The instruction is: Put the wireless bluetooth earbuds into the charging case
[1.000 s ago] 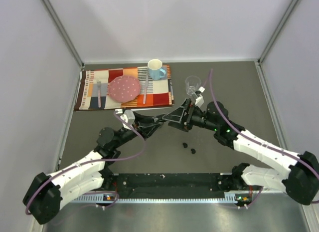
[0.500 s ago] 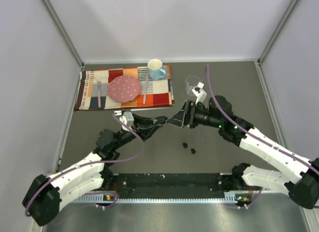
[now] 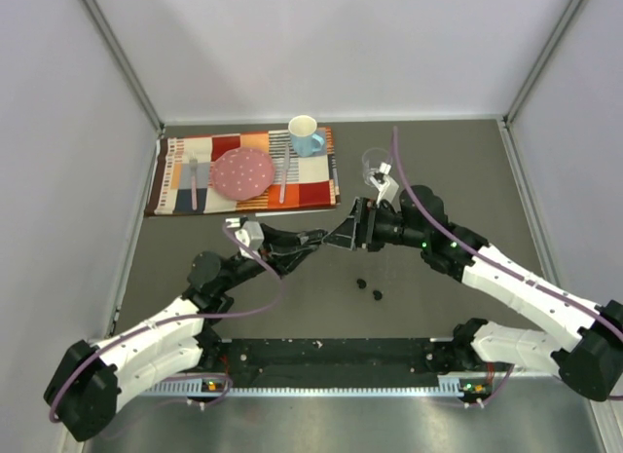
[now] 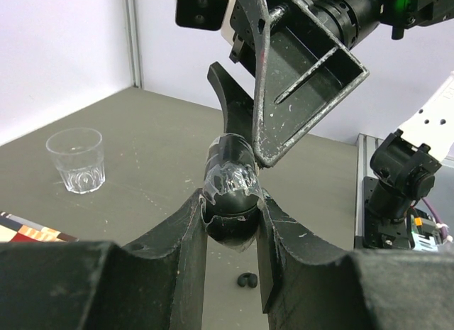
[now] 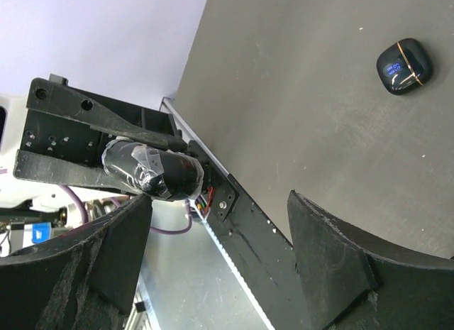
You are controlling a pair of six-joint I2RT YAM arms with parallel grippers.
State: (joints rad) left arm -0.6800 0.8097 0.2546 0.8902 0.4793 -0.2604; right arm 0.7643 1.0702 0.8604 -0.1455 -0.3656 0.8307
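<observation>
We judge the step to be opening the case in mid-air. Our left gripper (image 4: 232, 218) clamps the case (image 4: 230, 175), a glossy black oval patched with crinkled clear tape. The right gripper (image 5: 218, 202) is spread wide, one finger at the case's top. Next, that finger must catch the lid seam. The earbuds (image 3: 361, 283), tiny dark beads, lie on the matte grey tabletop (image 3: 292, 307).

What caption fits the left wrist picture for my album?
Left jaws clamp the taped black charging case; right jaws hang open just above it.
</observation>
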